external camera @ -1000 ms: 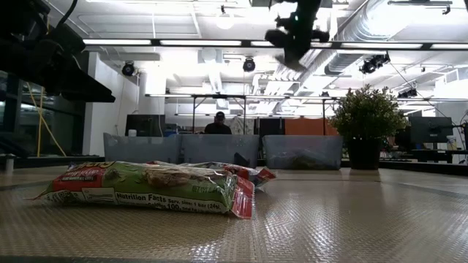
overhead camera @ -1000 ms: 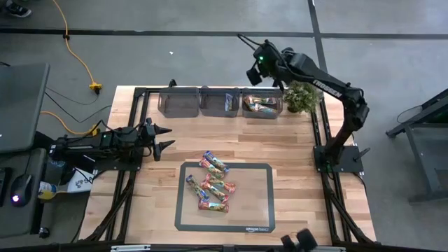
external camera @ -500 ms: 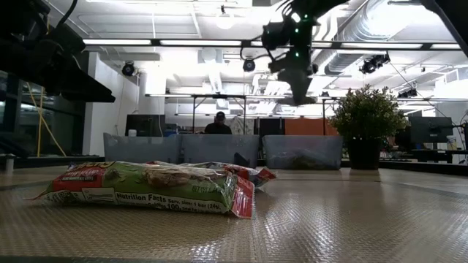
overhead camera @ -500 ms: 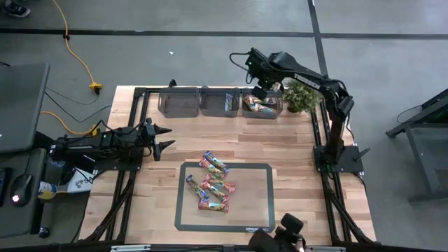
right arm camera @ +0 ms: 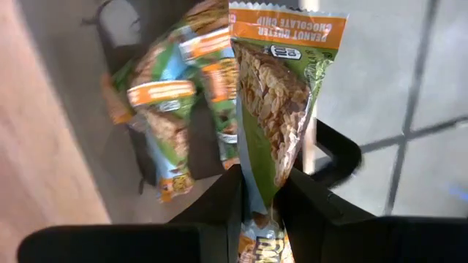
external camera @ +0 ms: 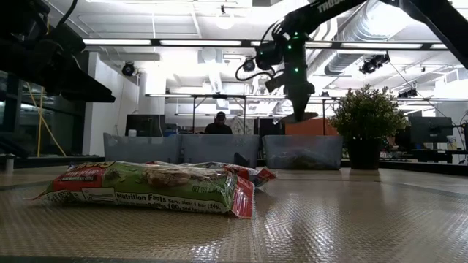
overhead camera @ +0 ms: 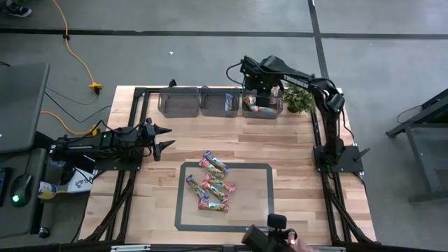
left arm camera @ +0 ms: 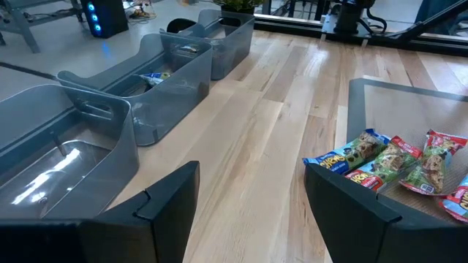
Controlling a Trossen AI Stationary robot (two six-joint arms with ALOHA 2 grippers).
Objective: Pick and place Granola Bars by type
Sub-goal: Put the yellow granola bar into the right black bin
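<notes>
Granola bars lie in a loose pile on the grey mat; in the low view a green one lies nearest. My right gripper hangs over the right-hand grey bin at the table's far edge, shut on a green-and-orange bar. More green-and-orange bars lie in that bin. At the table's left side my left gripper waits open, with nothing between its fingers. My right gripper pinches the green-and-orange bar between its two fingers across the wrapper's lower part, a short way in from one end. The fingers point steeply down and lie along the bar. The bar reaches out past the fingertips, lifted clear above the bin.
Three grey bins stand in a row at the far edge: the left one, the middle one holding a blue bar, and the right one. A potted plant stands just right of the bins. Bare wood lies between bins and mat.
My right gripper has come down toward the right-hand bin, rolling its wrist and tipping to point more steeply down, still shut on the bar. The bar has gone down with it and now hangs just above the bin.
</notes>
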